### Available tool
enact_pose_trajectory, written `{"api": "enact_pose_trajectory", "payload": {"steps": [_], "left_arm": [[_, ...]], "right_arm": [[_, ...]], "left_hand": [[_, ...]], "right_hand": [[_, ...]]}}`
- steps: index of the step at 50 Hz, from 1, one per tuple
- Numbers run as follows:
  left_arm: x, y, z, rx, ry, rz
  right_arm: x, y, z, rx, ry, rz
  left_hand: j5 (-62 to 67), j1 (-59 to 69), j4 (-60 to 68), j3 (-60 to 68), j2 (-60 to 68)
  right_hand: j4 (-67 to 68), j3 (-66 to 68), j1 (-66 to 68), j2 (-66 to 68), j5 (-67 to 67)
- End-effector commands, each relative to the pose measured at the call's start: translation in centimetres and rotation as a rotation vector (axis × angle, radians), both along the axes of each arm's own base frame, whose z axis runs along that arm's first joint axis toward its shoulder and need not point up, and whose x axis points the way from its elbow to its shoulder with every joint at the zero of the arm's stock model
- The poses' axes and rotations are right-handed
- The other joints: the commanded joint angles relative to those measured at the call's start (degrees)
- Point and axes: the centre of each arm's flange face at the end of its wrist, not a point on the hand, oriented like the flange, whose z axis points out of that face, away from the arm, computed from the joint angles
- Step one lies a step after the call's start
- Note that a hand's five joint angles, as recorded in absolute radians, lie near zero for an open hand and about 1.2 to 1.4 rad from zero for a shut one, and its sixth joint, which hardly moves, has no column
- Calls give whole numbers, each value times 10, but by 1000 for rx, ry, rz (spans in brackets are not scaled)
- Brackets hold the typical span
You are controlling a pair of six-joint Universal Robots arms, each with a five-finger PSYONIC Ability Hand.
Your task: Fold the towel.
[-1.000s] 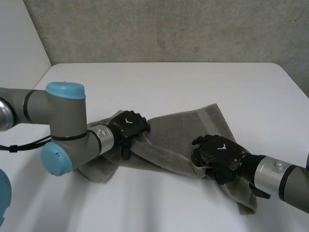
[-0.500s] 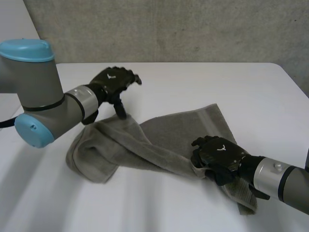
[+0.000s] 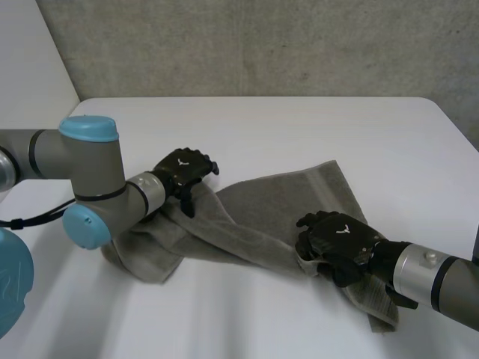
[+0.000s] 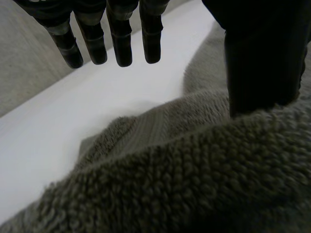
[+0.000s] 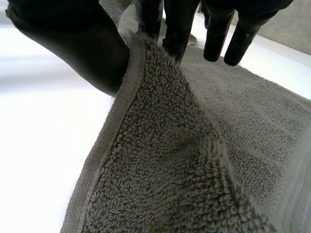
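A grey towel (image 3: 262, 213) lies rumpled across the white table (image 3: 299, 127), bunched into a thick fold at its left end. My left hand (image 3: 183, 170) hovers over that left end with its fingers (image 4: 121, 46) straight above the bare table. Its thumb (image 4: 262, 63) rests against the raised fold of towel (image 4: 194, 184), and the hand is open. My right hand (image 3: 340, 239) is at the towel's near right part. There its thumb (image 5: 73, 39) and fingers pinch a hemmed edge of the towel (image 5: 170, 160).
A grey concrete wall (image 3: 262, 45) rises behind the table's far edge. Bare white tabletop stretches behind the towel and to its right. My left arm (image 3: 90, 187) bends low over the table's left side.
My left hand rose off the towel toward the back left, then came down again onto the towel's left end. The right hand has kept its grip and place.
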Motion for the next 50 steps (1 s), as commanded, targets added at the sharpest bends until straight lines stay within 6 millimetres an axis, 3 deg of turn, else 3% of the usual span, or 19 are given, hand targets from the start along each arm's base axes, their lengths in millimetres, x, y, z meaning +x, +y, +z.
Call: {"api": "enact_pose_trajectory", "payload": {"steps": [1, 18, 21, 23, 24, 26, 33, 39, 45, 50], "left_arm": [[3, 8, -9, 7, -79, -36], [3, 12, -16, 3, -122, -55], [3, 12, -16, 4, -123, -55], [2, 14, -15, 2, -123, -57], [2, 14, -15, 2, -123, -57], [1, 14, -12, -3, -120, -58], [3, 18, 3, -24, -112, -55], [9, 26, 25, -47, -95, -45], [14, 38, 33, -37, -99, -44], [25, 64, 46, -21, -100, -44]], "right_arm": [[0, 0, -1, 6, 0, 2], [0, 0, -2, 6, 1, 2], [0, 0, -2, 7, 1, 2], [0, 0, -2, 6, 1, 2], [0, 0, -2, 6, 1, 2], [0, 0, -3, 13, 2, 2], [0, -1, -4, 16, 4, 1], [0, -3, -1, 13, 2, -4], [-1, -7, 6, -10, 2, -15], [-3, -1, 31, -25, -4, -14]], "left_hand": [[-3, 9, -30, -25, 2], [18, 29, -30, -25, 22], [83, 95, -30, -25, 88], [245, 257, -30, -25, 250], [246, 258, -30, -25, 251], [390, 402, -30, -25, 395], [602, 614, -30, -25, 607], [603, 614, -30, -25, 608], [603, 614, -30, -25, 608], [603, 614, -30, -25, 608]], "right_hand": [[-4, -4, 52, 70, 38], [-4, -4, 52, 70, 38], [-4, -4, 52, 70, 38], [-4, -4, 52, 70, 38], [-4, -4, 52, 70, 38], [-4, -4, 52, 70, 38], [-4, -4, 52, 70, 38], [-4, -4, 52, 70, 38], [-4, -4, 52, 70, 38], [-4, -4, 52, 70, 38]]}}
